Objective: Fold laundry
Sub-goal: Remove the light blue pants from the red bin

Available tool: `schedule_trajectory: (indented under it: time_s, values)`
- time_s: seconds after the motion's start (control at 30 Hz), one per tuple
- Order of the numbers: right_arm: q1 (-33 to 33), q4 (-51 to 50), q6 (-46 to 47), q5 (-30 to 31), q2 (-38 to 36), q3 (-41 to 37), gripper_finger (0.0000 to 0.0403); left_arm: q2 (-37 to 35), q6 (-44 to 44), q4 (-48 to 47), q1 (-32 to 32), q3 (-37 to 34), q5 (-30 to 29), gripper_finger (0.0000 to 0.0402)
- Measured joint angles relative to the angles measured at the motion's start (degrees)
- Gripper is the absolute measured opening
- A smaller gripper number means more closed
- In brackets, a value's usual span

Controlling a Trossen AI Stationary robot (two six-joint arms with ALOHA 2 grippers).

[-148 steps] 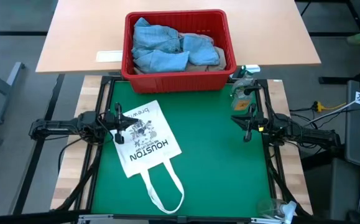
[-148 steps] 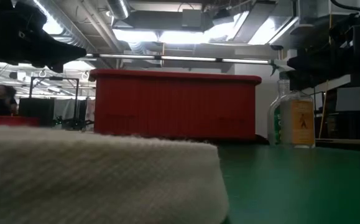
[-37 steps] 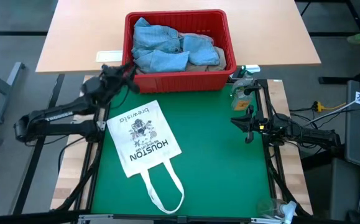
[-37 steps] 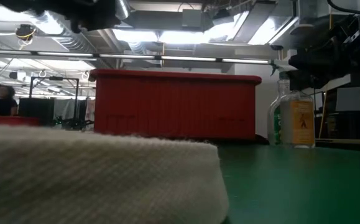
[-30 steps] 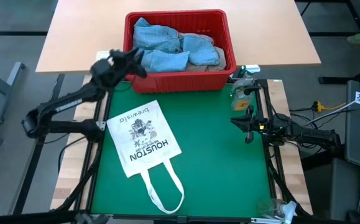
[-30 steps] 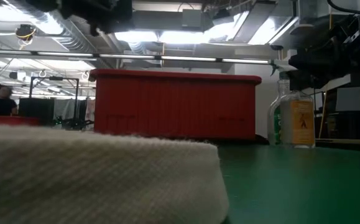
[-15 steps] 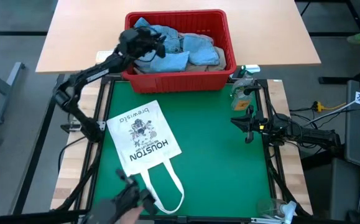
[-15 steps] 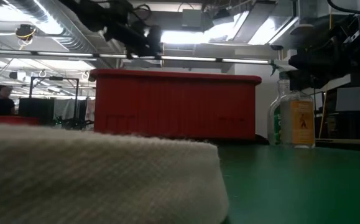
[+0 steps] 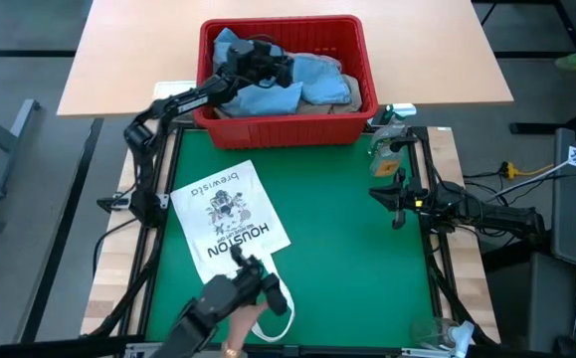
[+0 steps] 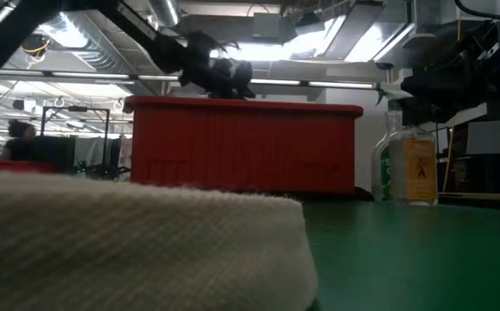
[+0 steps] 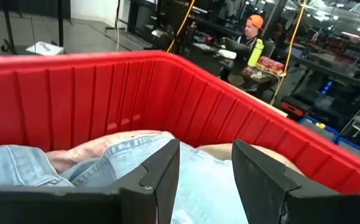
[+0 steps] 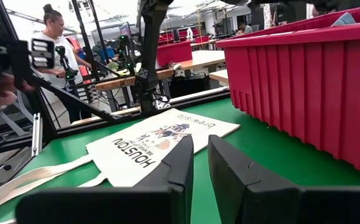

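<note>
The left pincer point(image 9: 280, 66) hangs above the red basket point(image 9: 359, 60), jaws parted and holding nothing, with the light blue jeans point(image 11: 114, 163) directly beneath its fingertips and pinkish cloth point(image 11: 99, 147) just beyond; I judge it should drop straight down and pinch one fold of denim only, clear of the basket wall. Farther off, the right pincer point(image 9: 396, 204) waits over the green mat point(image 9: 337, 249) covering the table, jaws slightly apart, empty; beyond lie a tote bag point(image 9: 233, 221), a spray bottle point(image 9: 387, 134) and a workshop with people.

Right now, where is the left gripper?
In the high view the left gripper hovers, jaws open, over the blue jeans inside the red basket at the table's far edge.
</note>
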Motion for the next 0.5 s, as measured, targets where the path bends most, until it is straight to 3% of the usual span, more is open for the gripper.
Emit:
schedule_trajectory:
  time_s: [0.5]
  values:
    - [0.0, 0.0, 0.0, 0.0, 0.0, 0.0, 0.0051, 9.9, -1.4, 0.1, 0.6, 4.1, -0.7, 0.0141]
